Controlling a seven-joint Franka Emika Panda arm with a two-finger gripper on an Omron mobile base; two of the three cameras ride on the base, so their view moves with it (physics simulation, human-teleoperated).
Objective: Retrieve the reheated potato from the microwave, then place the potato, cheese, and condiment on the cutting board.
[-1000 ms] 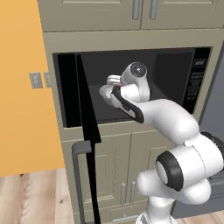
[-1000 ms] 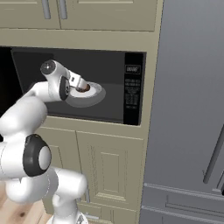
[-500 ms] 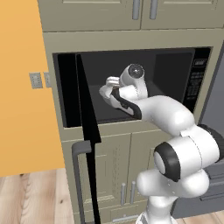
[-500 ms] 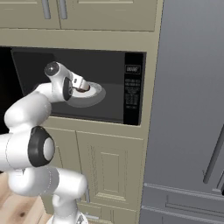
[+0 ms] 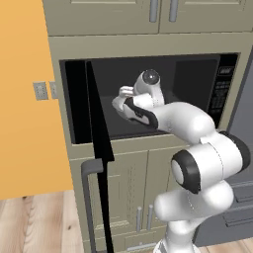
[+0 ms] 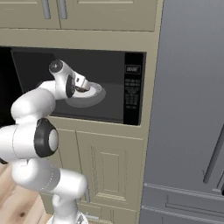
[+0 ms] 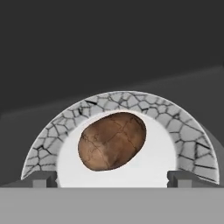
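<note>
Potato (image 7: 112, 141) sits at the middle of a white plate (image 7: 153, 168) with a cracked grey rim, and that plate rests on the floor of the microwave (image 5: 222, 89) cavity, which is where a reheated item would be left. The microwave door (image 5: 99, 148) hangs swung out to the left, edge-on in the left base view, so the cavity is open to the arm. The gripper (image 7: 112, 179) reaches inside with its wrist angled down toward the plate; its two dark finger tips stand spread wide, one at each side of the plate's near edge, and nothing is between them. The potato lies just ahead of the tips, centred in the gap, which suggests the hand is lined up to straddle it before closing. By my reading, the retrieval is not yet made.
</note>
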